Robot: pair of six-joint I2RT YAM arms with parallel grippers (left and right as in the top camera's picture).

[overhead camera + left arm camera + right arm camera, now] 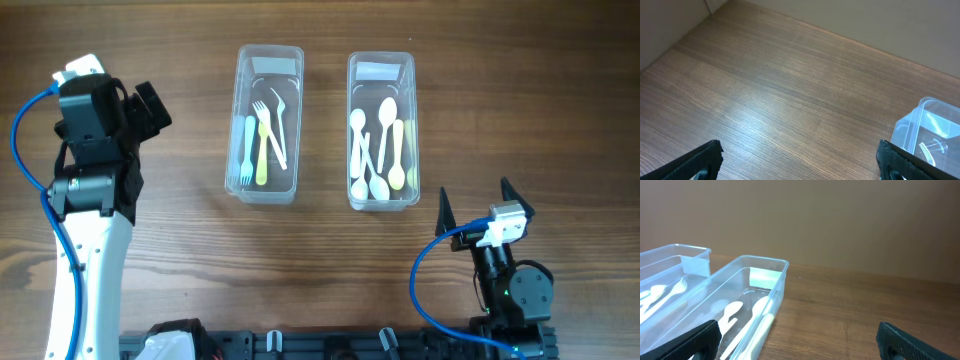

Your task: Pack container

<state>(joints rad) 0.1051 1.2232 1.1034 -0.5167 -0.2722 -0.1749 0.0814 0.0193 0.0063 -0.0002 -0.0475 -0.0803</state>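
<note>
Left hand (pixel 152 108): jaws spread wide, nothing between them. It sits over bare wood at the far left, well apart from both containers. Its wrist view shows the two dark fingertips (pixel 700 160) at the bottom corners, with only wood grain between them.

Right hand (pixel 474 198): jaws also spread wide, gripping nothing. It is near the front right of the surface (pixel 520 110), just beyond the front corner of the spoon container. Black fingertips (pixel 912 340) frame the lower edge of its wrist view.

Spoon container (pixel 381 68): clear plastic, rectangular, long axis running front to back, right of centre. It holds a loose pile of spoons, most white (pixel 358 128) and at least one pale yellow (pixel 397 160), overlapping at angles. From the right wrist its near wall (pixel 767 287) is close by, with white bowls and a yellowish handle showing through.

Fork container (pixel 270 63): same clear tub, parallel to the other and just left of it, with a gap of wood between them. Inside are a light blue fork (pixel 248 145), a yellow fork (pixel 262 152) and white forks (pixel 276 122), all lying roughly lengthwise. One corner (pixel 927 122) shows at the right edge of the left wrist view.

Blue cables loop off each arm (pixel 22 135).
</note>
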